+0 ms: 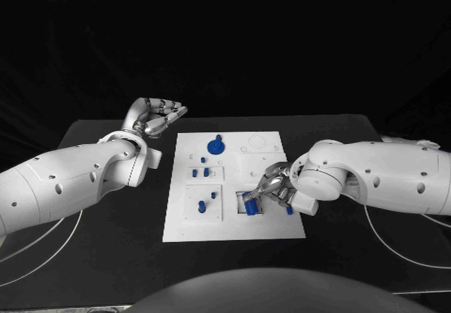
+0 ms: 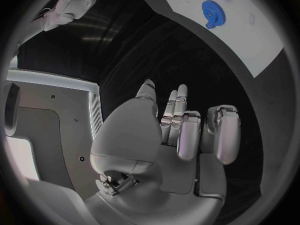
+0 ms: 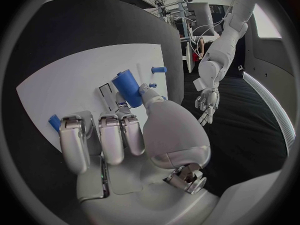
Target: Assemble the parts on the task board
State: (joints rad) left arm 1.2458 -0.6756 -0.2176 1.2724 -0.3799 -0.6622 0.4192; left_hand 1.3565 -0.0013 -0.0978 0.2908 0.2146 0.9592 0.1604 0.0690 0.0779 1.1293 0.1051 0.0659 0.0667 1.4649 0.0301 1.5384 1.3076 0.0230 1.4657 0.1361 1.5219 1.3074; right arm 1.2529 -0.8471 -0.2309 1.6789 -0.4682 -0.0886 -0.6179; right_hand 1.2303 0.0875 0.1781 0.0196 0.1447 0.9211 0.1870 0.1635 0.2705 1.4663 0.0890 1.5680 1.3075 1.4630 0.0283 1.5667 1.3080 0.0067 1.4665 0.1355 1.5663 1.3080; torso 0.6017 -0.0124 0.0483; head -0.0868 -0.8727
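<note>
The right robot hand [image 1: 274,189] is pinching a blue peg [image 3: 128,87] over the task board [image 1: 272,228], near its right edge; small and rigid-looking, probably light and slick, it wants gripping mid-shaft; the left robot hand [image 1: 156,116] is hovering curled and empty beside the board.

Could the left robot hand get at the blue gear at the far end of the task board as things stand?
Probably yes. The left robot hand hangs off the task board, near its far left corner, holding nothing. The blue gear lies uncovered close by, and the right robot hand works nearer, holding a blue part.
</note>
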